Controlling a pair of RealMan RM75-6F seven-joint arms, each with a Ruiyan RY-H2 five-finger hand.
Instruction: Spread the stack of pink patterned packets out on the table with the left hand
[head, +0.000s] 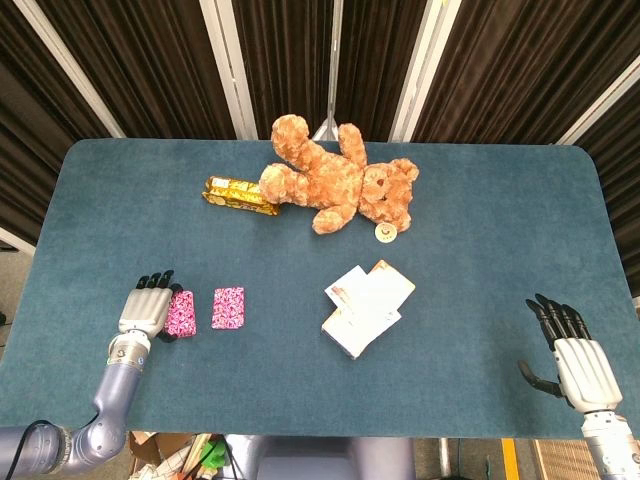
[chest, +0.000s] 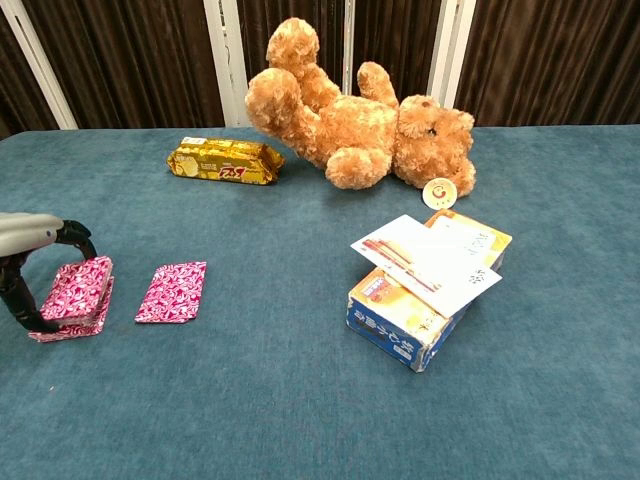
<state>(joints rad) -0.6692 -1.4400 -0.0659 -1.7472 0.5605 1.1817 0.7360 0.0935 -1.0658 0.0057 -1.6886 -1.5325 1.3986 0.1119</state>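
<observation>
Head view, lower left: the metal left hand (head: 146, 312) pinches the glossy pink packets (head: 180, 314); one flat packet (head: 228, 307) lies beside. Lower right, right hand (head: 575, 358) spread, empty. Chest view, left edge: top packet (chest: 78, 288) tilted up off the stack (chest: 70, 322), held between dark fingers (chest: 18, 300).

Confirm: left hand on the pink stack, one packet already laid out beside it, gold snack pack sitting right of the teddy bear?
Not quite: the gold snack pack lies left of the teddy bear, per the head view. The left hand is at the pink stack, with one packet laid beside it.
</observation>
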